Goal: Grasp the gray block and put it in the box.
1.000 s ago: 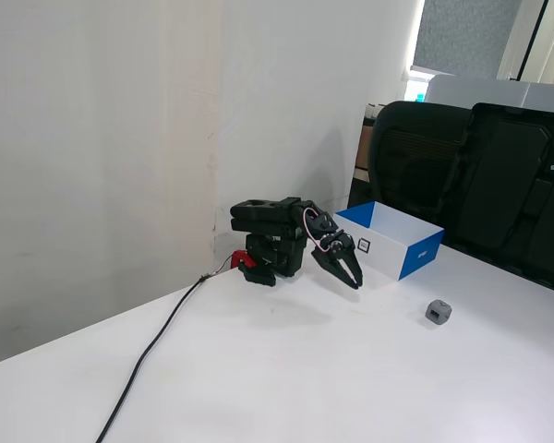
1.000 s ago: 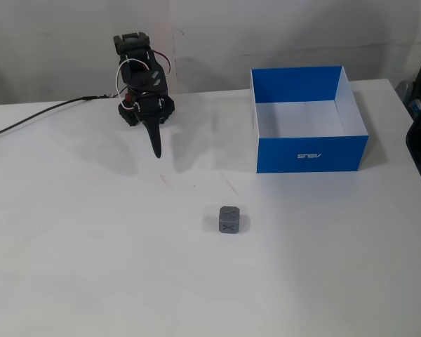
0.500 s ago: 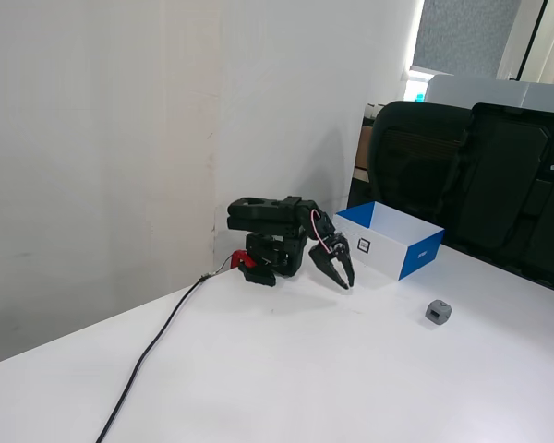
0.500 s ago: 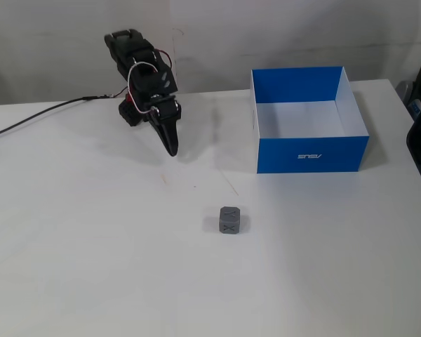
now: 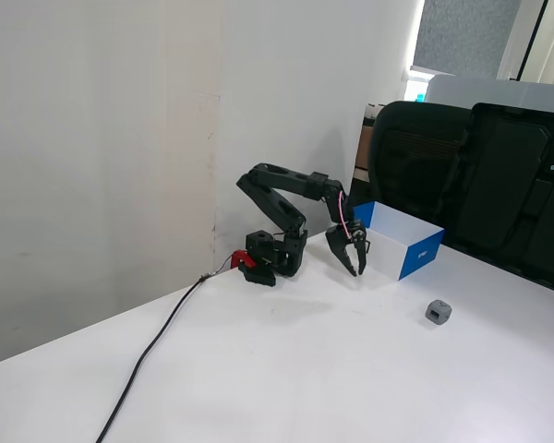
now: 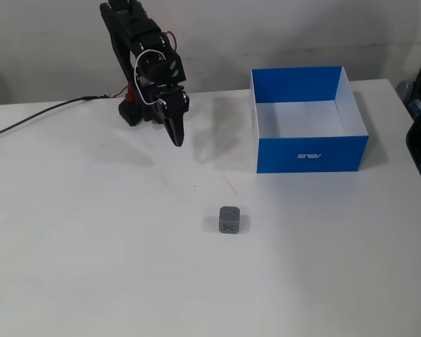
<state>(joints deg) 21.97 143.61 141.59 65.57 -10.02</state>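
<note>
The gray block (image 5: 438,312) (image 6: 229,220), a small cube with a dark X on its face, rests on the white table, in front of the box as a fixed view shows it. The box (image 5: 414,257) (image 6: 312,153) is shallow, with two opposite walls blue and the other two white, and nothing lies in it. My black gripper (image 5: 357,269) (image 6: 177,140) hangs in the air with its tips pointing down, between the arm's base and the box. Its jaws look open with nothing between them. It is well apart from the block.
A black cable (image 5: 157,346) (image 6: 35,119) runs from the arm's base (image 5: 272,263) across the table. Black chairs (image 5: 480,175) stand behind the table past the box. A white wall is close behind the arm.
The arm has unfolded and risen from its crouched pose. The gripper has swung out from the base toward the box. Block and box have not moved.
</note>
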